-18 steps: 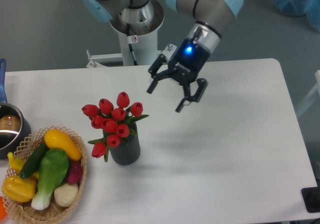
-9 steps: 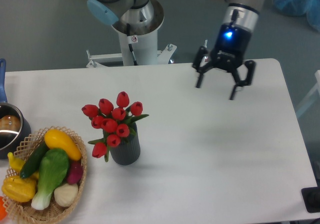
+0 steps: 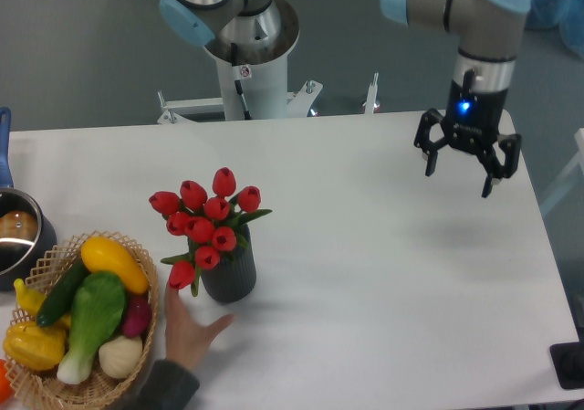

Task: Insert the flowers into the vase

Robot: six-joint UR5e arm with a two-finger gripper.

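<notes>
Basically the task looked done: the flowers (image 3: 205, 223) stood with their stems inside the vase (image 3: 229, 271), red buds bunched above the mouth and spilling toward the left rim, one bud hanging low on that side. Vase was upright on the table (image 3: 365, 273), left of centre, just beside the wicker basket (image 3: 146, 332) of vegetables. Nothing seemed left for the robot except maybe tidying the drooping bud, as a judgement. The gripper (image 3: 466, 163) was well apart from the vase, over the table's far right part near the back edge, pointing down, fingers spread apart and holding nothing, blue light lit on the wrist. A person's hand (image 3: 190, 331) reached in from the bottom edge, fingers at the vase's base; contact unclear.
</notes>
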